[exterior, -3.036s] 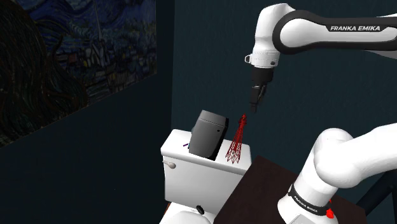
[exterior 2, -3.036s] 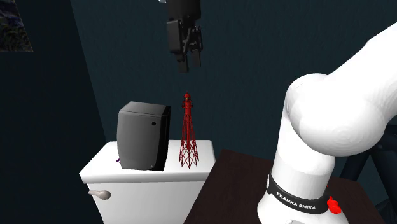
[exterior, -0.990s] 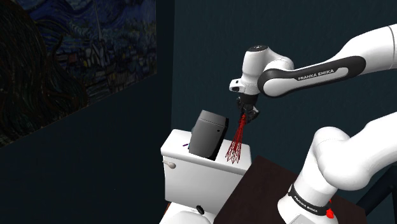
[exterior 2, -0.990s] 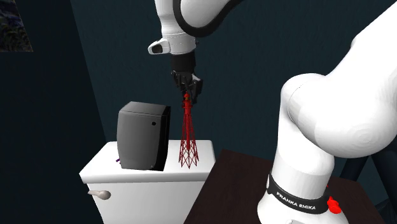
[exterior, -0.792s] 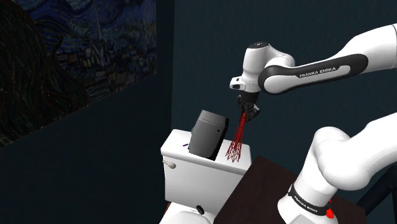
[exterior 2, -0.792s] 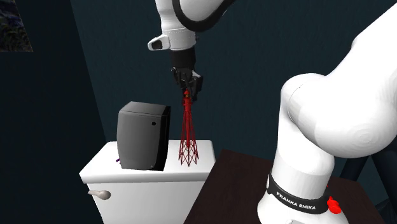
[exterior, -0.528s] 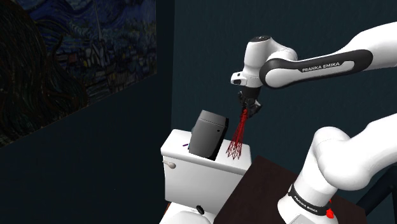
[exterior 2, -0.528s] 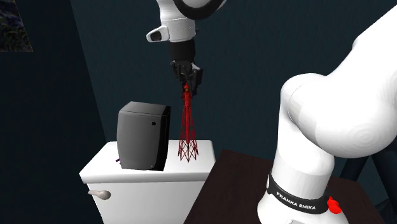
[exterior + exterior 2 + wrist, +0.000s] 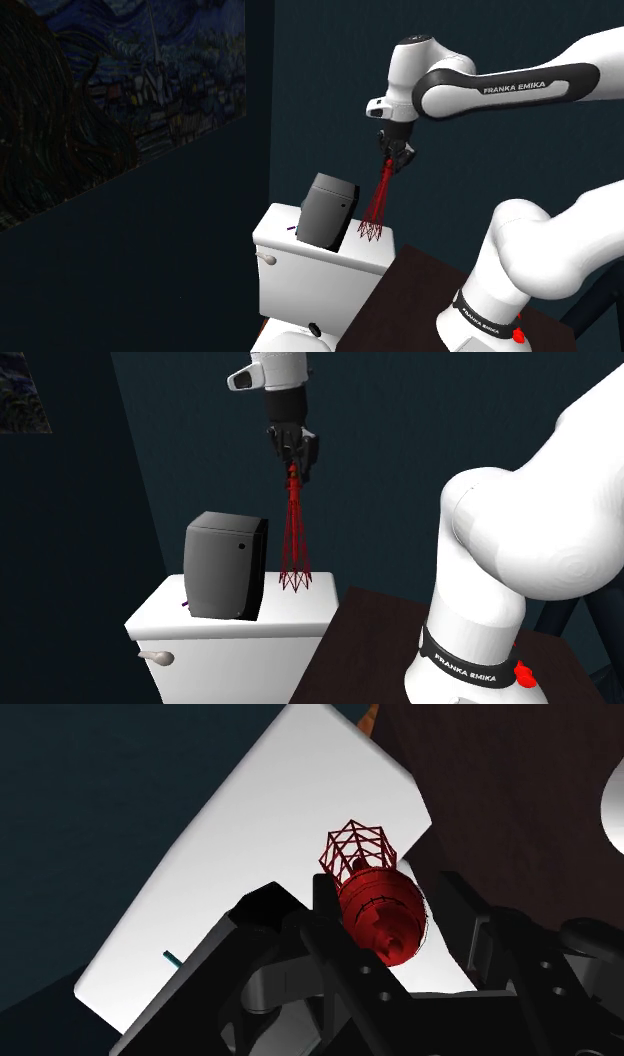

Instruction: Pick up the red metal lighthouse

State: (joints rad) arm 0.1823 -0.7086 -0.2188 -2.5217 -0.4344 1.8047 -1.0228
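Brand wording "FRANKA EMIKA", white caps, runs along the dark stripe of the arm's forearm [image 9: 527, 88], approx. 2 o'clock in the shoulder view. Same wording, white caps, on the black band [image 9: 460, 664] round the arm's base, approx. 4-5 o'clock in the 2nd ext. view. Band lettering in the shoulder view small but legible, also "FRANKA EMIKA".

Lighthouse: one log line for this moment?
gripper: shut on red lighthouse top | lighthouse: over toilet tank lid, beside dark grey box | status: grasped
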